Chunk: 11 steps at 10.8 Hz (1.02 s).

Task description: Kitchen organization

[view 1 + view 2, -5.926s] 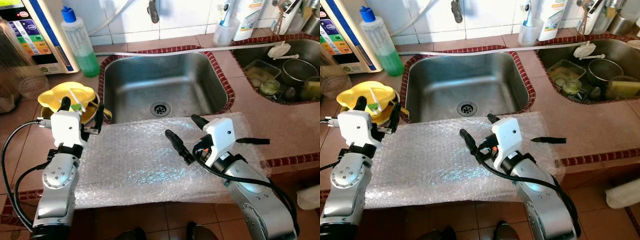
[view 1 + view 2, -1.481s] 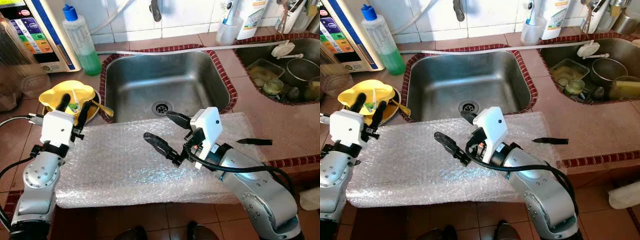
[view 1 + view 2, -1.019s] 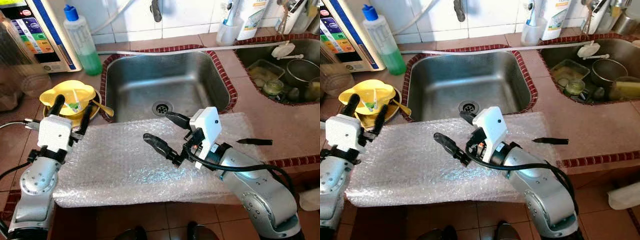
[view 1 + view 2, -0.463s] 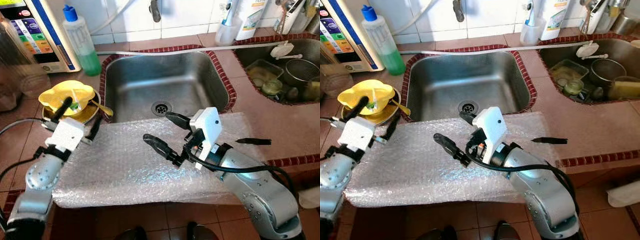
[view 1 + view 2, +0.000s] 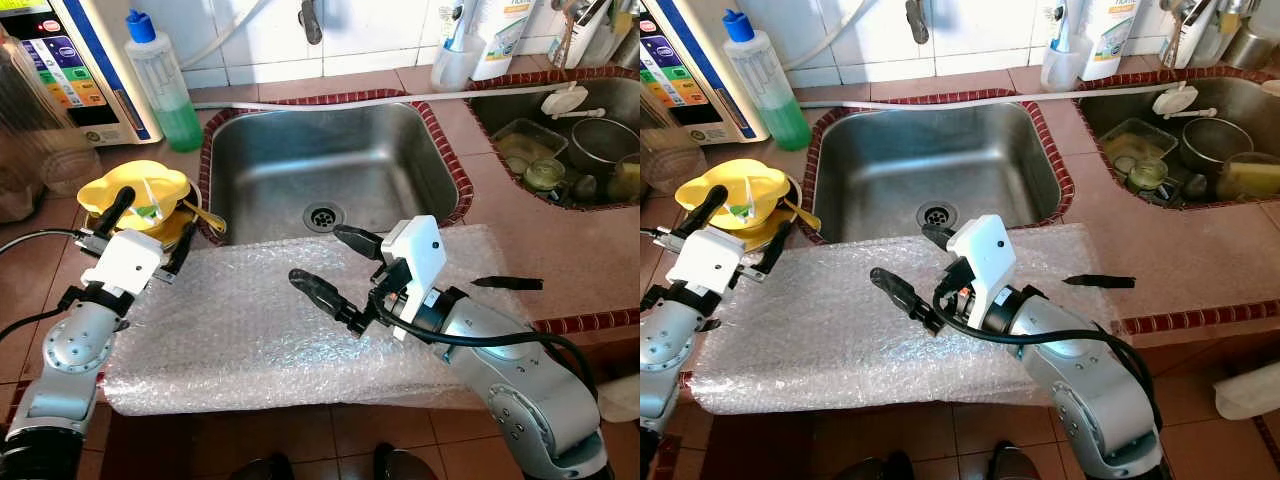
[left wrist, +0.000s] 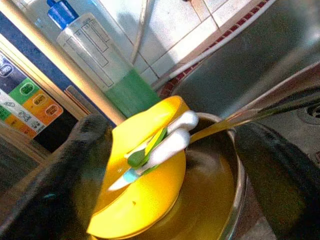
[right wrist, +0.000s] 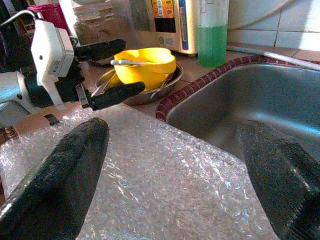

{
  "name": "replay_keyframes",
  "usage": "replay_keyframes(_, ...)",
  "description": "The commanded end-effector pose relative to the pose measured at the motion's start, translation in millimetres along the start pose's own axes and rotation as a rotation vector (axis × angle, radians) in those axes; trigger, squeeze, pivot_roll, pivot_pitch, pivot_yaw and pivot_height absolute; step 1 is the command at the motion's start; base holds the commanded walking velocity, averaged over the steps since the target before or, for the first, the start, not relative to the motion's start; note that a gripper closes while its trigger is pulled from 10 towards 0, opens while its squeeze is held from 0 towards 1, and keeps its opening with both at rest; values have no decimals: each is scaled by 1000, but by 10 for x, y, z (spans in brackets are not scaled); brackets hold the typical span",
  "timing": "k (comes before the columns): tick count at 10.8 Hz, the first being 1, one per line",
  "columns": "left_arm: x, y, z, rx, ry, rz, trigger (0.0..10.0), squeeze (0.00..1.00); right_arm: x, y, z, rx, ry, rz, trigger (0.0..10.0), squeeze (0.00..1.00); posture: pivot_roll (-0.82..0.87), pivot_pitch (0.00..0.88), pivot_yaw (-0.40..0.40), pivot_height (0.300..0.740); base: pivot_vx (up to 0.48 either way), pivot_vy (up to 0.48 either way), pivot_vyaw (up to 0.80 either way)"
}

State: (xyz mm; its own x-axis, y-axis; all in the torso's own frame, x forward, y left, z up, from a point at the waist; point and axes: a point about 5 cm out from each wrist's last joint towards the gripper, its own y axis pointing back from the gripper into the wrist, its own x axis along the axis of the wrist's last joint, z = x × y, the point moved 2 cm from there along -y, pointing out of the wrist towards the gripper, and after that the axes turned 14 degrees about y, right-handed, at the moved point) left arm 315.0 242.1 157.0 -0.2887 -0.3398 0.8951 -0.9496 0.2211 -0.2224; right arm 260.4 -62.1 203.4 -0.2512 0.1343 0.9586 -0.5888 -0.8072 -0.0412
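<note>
1. While the right gripper (image 5: 335, 268) hovers over the middle of the bubble wrap (image 5: 260, 330), its two black fingers stand wide apart and hold nothing.
2. That sheet lies flat on the tiled counter (image 5: 520, 225) in front of the steel sink (image 5: 330, 165), its near edge hanging over the counter's front.
3. Off to the left, the left gripper (image 5: 148, 228) points at the yellow bowl (image 5: 130, 188), fingers spread, with nothing between them.
4. One finger reaches up beside the bowl's left rim and the other sits at the left corner of the wrap; I cannot tell whether either one touches.
5. The yellow bowl rests tilted inside a metal dish (image 6: 220, 200), with a white and green utensil (image 6: 155, 150) lying in it and a gold spoon (image 5: 205, 215) sticking out toward the sink.
6. A bottle of green liquid (image 5: 165, 85) stands behind the bowl against the wall tiles.
7. A small black object (image 5: 508, 283) lies on the counter just right of the wrap.
8. A second sink (image 5: 560, 140) on the right holds dishes.
</note>
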Motion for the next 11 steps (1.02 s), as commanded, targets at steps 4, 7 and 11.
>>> replay_keyframes(4,-35,27,-47,8,7,-8,0,0,57,0,-67,22,7,16,10000,0,-220,219,75,740,0,0,0)
replay_keyframes(7,-26,22,-62,22,3,3,0,0,52,3,-68,19,6,16,10000,0,-223,219,74,740,0,0,0)
replay_keyframes(11,3,-5,-41,25,17,27,0,0,49,13,-62,17,12,11,10000,0,-229,219,73,740,0,0,0)
